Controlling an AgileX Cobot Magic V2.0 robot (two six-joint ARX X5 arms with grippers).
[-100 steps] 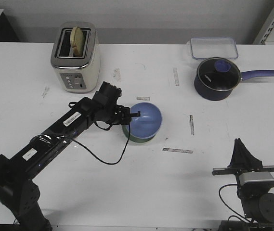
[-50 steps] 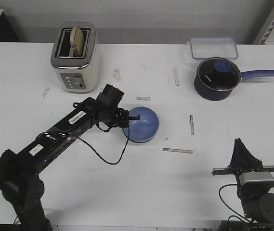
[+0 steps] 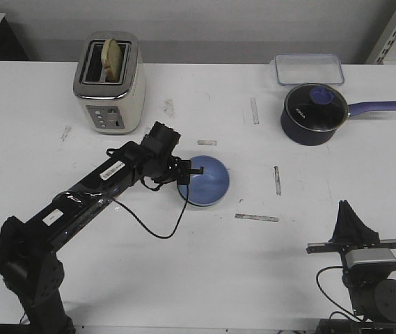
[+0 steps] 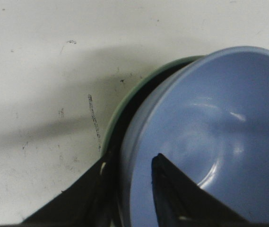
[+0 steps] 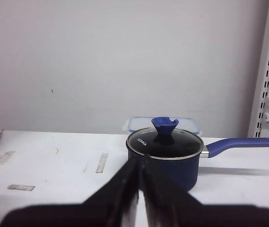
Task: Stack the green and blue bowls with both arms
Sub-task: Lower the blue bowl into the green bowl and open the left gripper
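Letting go of the blue bowl [image 4: 205, 142] rim, left pincer [image 4: 134, 175] has it nested in the green bowl [image 4: 125, 106]. Risk: retreating without opening fully drags both. Right pincer [image 5: 139, 189] closed, empty.

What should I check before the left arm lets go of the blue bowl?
1. Light blue bowl nested in pale green bowl: ok.
2. Blue bowl seated level: cannot tell; it looks offset in the wrist view.
3. Left gripper jaws astride the blue rim: ok.
4. Right gripper parked, jaws together: ok.
5. Dark navy saucepan and cream toaster apart from the stack: ok.
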